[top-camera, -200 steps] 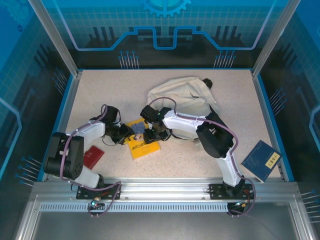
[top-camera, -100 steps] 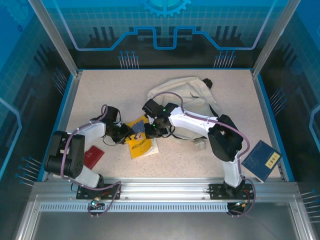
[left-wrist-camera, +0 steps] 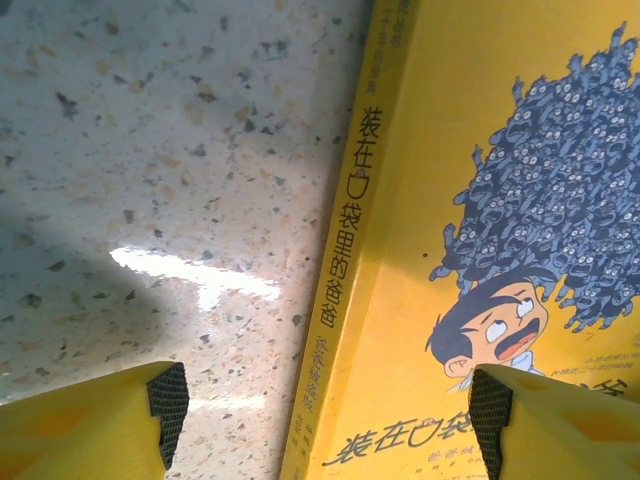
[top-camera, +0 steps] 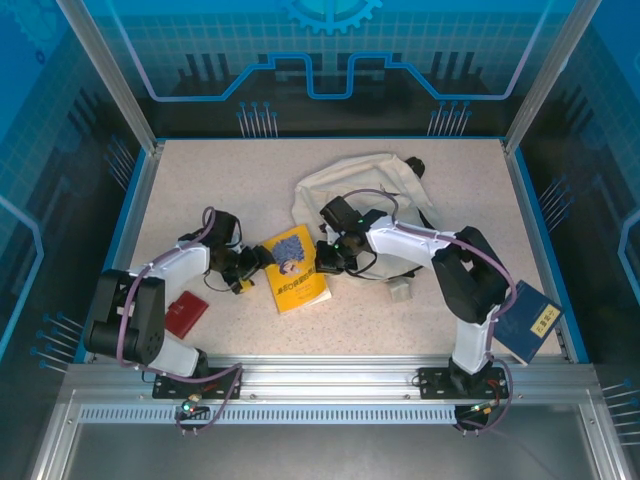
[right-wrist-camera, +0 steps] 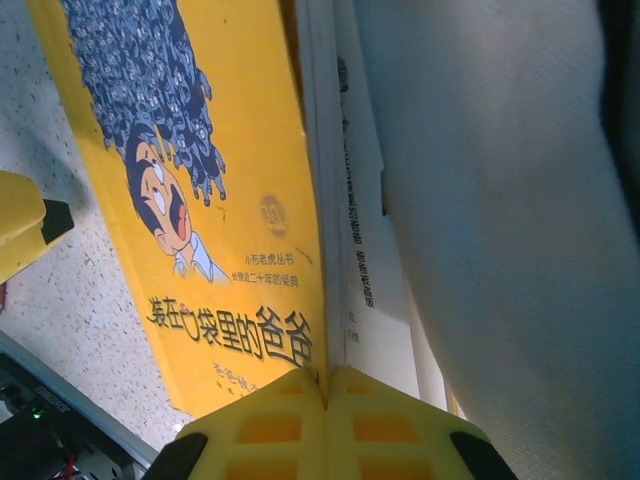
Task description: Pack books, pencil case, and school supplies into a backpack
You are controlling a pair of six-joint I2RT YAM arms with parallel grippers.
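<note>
Books first: the navy book (top-camera: 522, 322) lies at the near right of the tabletop (top-camera: 200, 180). Further in, my left hand (left-wrist-camera: 329, 405) is spread wide, released, over the spine of the yellow book (top-camera: 296, 268). My right hand (right-wrist-camera: 325, 385) is clenched on that book's right edge. Beyond lies the backpack (top-camera: 365, 190).

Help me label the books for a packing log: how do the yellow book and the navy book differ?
Colour: the yellow book has a cartoon cover; the navy book is dark with a pale label. Place: the yellow book is mid-table beside the backpack; the navy book lies at the right edge. State: the right end effector is shut on the yellow book's edge; the navy book lies free. Both are outside the backpack.
</note>
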